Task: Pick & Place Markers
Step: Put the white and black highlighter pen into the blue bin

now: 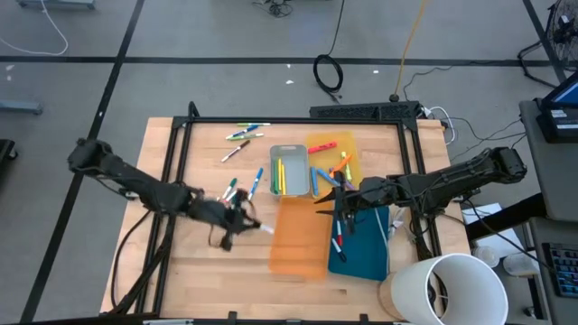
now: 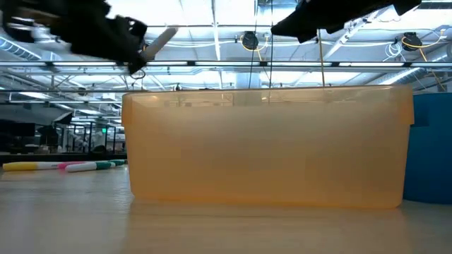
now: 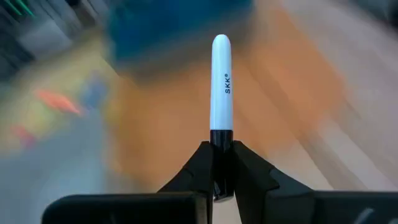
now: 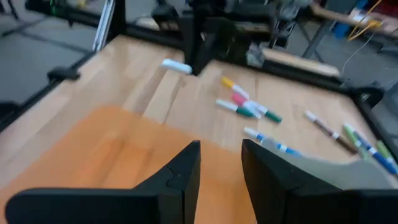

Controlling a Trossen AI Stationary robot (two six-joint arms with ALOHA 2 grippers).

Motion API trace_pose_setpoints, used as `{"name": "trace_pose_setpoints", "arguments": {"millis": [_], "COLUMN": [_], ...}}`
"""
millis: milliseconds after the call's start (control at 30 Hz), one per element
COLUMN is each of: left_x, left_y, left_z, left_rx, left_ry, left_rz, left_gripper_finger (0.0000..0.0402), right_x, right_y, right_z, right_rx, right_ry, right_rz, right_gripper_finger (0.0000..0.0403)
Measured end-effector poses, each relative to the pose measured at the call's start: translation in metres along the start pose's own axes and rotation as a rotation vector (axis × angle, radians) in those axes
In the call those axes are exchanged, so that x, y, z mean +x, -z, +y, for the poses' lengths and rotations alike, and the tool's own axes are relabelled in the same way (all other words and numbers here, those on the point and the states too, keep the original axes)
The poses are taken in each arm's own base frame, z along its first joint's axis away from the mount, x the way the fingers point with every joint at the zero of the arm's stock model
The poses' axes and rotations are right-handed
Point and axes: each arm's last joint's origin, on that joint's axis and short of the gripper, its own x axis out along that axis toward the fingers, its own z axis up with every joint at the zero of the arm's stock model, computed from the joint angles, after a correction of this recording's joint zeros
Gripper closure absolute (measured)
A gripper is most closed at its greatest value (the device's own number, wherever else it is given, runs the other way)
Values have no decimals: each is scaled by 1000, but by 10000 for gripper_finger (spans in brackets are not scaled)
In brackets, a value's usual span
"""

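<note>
My left gripper [image 1: 242, 219] hangs above the table just left of the orange tray [image 1: 298, 236], shut on a white marker [image 3: 221, 81]. In the low view this marker [image 2: 161, 42] shows above the tray's wall. My right gripper [image 4: 221, 163] stands open over the orange tray's far end, with nothing between its fingers. Loose markers lie on the wood at the far left [image 1: 242, 134] and near the grey tray [image 1: 257, 181]. More markers lie in the grey tray [image 1: 289, 170], the yellow tray [image 1: 330, 155] and the blue tray [image 1: 361, 242]. My left gripper pinches the white marker's dark end [image 3: 221, 138] between its two fingertips [image 3: 194, 167]. The marker runs on along the fingers' line, its white rounded end [image 3: 221, 43] pointing away from the gripper, toward the orange tray. It is lifted clear of the table and tilted.
A tall white cylinder [image 1: 449, 289] stands at the table's near right corner. Black frame rails [image 1: 181, 153] run along the table's left, far and right sides. Bare wood [image 1: 217, 271] lies near the front left.
</note>
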Motion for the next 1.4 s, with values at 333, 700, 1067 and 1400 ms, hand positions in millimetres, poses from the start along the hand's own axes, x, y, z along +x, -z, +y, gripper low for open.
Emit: {"name": "trace_pose_setpoints", "arguments": {"millis": [333, 700, 1067, 1400], "left_x": [-4, 37, 39, 40], "left_y": [27, 2, 6, 8], "left_z": [68, 90, 93, 94], "left_rx": [66, 122, 93, 85], "left_ry": [-156, -48, -76, -76], "left_rz": [-659, -631, -579, -557], "left_gripper_finger": [365, 365, 365, 365], "right_x": [34, 52, 59, 67], "right_y": [0, -1, -3, -11], "right_z": [-25, -25, -18, -21], "right_rx": [-43, -151, -117, -120], "right_ry": [121, 143, -12, -7], "right_rz": [-169, -316, -430, -425], "right_gripper_finger": [298, 209, 185, 222]}}
